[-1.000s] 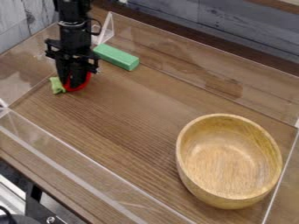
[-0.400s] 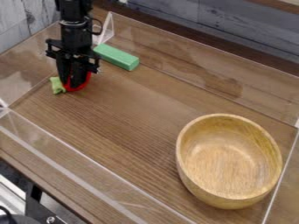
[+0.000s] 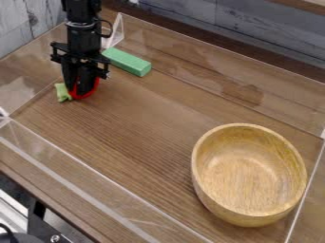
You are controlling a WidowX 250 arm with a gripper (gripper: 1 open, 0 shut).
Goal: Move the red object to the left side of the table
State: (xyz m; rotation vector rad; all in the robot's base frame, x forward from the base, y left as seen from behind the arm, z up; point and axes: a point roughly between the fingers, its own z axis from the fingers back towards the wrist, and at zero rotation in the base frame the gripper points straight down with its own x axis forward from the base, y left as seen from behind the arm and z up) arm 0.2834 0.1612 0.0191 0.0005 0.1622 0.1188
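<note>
Overall, the brown wood-grain tabletop (image 3: 152, 142), edged by low clear plastic walls, forms the largest surface and supports all items described below. Next in size is the round, pale wooden bowl (image 3: 249, 175), which sits upright near the lower right of the view, its opening facing upward. The slim, black robot arm with its metallic gripper (image 3: 82, 84) occupies the upper left and points down toward the tabletop. The flat, green rectangular block (image 3: 127, 62) lies flat on the tabletop near the gripper, just beside it on the image-right side, with its long edges set diagonally. The smallest item is the small, bright red, ball-like object with a light green piece attached (image 3: 87, 93). It is located directly at the gripper's tips, at the upper left of the view, well apart from the bowl. Gripper state: the claw is narrow, closed down at the red object, and its fingers partly cover that object. Whether the object is firmly clamped cannot be determined from this angle.
</note>
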